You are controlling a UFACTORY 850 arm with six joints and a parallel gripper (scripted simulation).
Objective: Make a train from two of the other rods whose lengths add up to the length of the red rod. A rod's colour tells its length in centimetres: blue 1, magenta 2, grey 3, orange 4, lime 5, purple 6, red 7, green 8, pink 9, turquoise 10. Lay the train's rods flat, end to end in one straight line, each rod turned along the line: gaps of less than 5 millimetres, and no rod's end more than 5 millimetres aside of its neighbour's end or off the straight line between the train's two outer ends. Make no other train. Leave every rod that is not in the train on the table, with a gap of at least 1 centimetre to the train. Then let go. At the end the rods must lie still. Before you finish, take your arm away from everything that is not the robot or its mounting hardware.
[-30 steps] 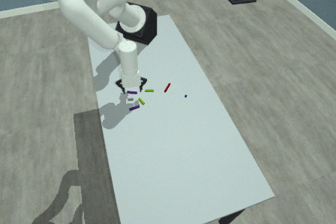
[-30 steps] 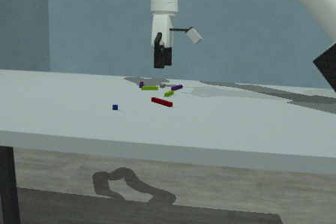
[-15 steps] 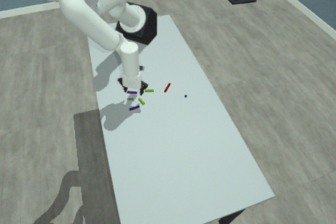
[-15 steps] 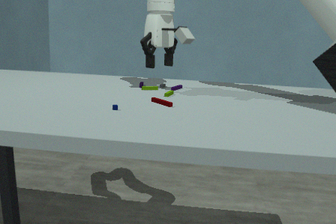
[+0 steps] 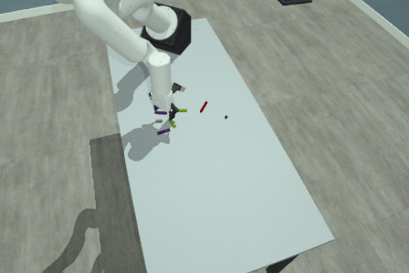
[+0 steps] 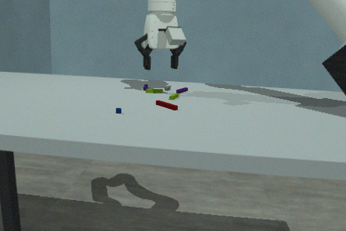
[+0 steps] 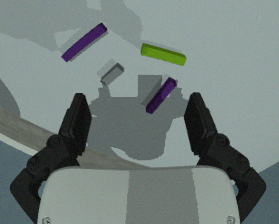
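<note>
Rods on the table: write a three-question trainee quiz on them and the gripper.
1. True or false: the gripper is carrying a rod.
2. How many purple rods lie on the table?
3. Which rod lies farthest from the cluster: A the red rod, B the blue rod, C the grey rod?

Key: 1 false, it hangs open above the rods. 2 two. 3 B.
</note>
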